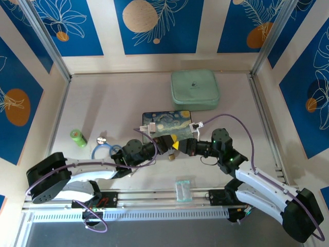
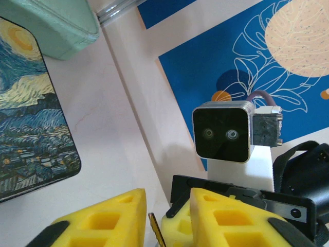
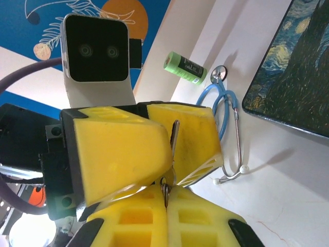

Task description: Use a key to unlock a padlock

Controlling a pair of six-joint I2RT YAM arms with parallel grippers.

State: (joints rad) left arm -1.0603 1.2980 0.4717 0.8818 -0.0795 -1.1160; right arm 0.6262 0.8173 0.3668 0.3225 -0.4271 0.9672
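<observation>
**A:** What is seen nearest the lens?

**B:** The right gripper (image 3: 165,198). Its two yellow pads are pressed together on the near end of one key (image 3: 175,136).

**A:** How is that key laid?

**B:** It is seen edge-on, as a thin pale strip. Its long axis runs from the right pads straight toward the left gripper (image 2: 164,206), and its far end is between that gripper's two yellow fingers.

**A:** And the left jaws?

**B:** A wide gap is seen, only partly taken up by the strip. It is not gripped there.

**A:** Where is this placed?

**B:** Above the table (image 1: 113,103), at the near edge of the one starry-night box (image 1: 166,122), where the two grippers are met tip to tip.

**A:** What is counted farther out?

**B:** One mint-green case (image 1: 195,89) behind the box. One blue stethoscope (image 3: 226,110) and one green cylinder (image 3: 184,67) are to the left. One clear packet (image 1: 183,189) is near the arm bases.
</observation>
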